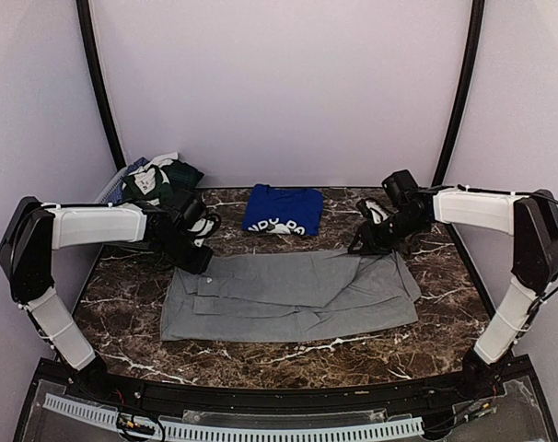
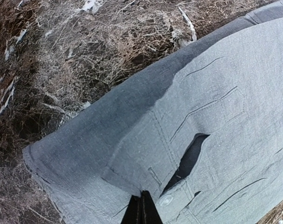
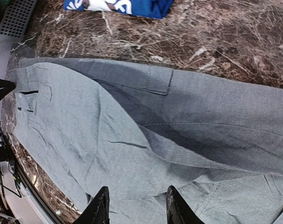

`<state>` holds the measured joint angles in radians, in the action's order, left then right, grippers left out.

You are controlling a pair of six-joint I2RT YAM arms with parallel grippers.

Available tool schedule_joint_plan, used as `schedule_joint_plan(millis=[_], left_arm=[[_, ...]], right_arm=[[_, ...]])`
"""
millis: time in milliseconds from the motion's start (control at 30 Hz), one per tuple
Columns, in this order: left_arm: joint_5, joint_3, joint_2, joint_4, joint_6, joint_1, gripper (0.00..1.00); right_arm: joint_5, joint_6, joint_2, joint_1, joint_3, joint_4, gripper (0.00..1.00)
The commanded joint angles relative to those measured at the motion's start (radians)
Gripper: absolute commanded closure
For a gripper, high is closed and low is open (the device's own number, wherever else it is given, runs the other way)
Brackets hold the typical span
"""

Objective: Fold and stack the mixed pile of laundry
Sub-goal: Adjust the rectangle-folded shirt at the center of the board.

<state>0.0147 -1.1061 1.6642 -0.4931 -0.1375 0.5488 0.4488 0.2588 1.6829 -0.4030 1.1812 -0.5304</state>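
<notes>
Far-left corner of the dark marble table: we note the unsorted garments, dark-green and patterned pieces heaped together, with a grey mesh basket against them at the table edge.

Just right of that heap, the left gripper sits at the far-left corner of the grey shirt. Its wrist view shows the jaws pressed together into a single dark point over a sleeve's buttoned cuff and its slit. We cannot tell whether any cloth is pinched between them.

Centre: the shirt lies spread flat across the middle of the table, long side running left to right, with creases and a folded-over panel along its far edge. Beyond it, near the back wall and apart from it, the royal-blue T-shirt lies folded into a compact rectangle, white print showing on its near edge.

Right side: the right gripper is at the shirt's far-right edge. Its jaws stand wide apart, with grey fabric visible between the two fingers, and hold nothing.
</notes>
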Motion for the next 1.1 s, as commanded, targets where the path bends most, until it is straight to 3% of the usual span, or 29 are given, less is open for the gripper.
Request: schedule_joint_plan(millis=[0, 200, 433, 667, 1067], left_arm=[[-0.06, -0.022, -0.015, -0.028, 0.006, -0.001, 1.0], [-0.092, -0.034, -0.018, -0.018, 0.007, 0.0, 1.0], [-0.027, -0.082, 0.039, -0.093, -0.027, -0.002, 1.0], [-0.001, -0.032, 0.033, -0.147, -0.072, -0.008, 1.0], [0.061, -0.03, 0.021, -0.173, -0.099, -0.029, 1.0]], right_arm=[[-0.093, -0.027, 0.009, 0.01, 0.04, 0.0, 0.58], [-0.1, -0.059, 0.005, 0.055, 0.07, 0.019, 0.45], [-0.049, -0.077, 0.054, 0.059, 0.075, 0.009, 0.45], [-0.108, -0.072, 0.09, 0.056, 0.07, 0.017, 0.42], [-0.259, -0.071, 0.192, 0.015, 0.146, 0.009, 0.46]])
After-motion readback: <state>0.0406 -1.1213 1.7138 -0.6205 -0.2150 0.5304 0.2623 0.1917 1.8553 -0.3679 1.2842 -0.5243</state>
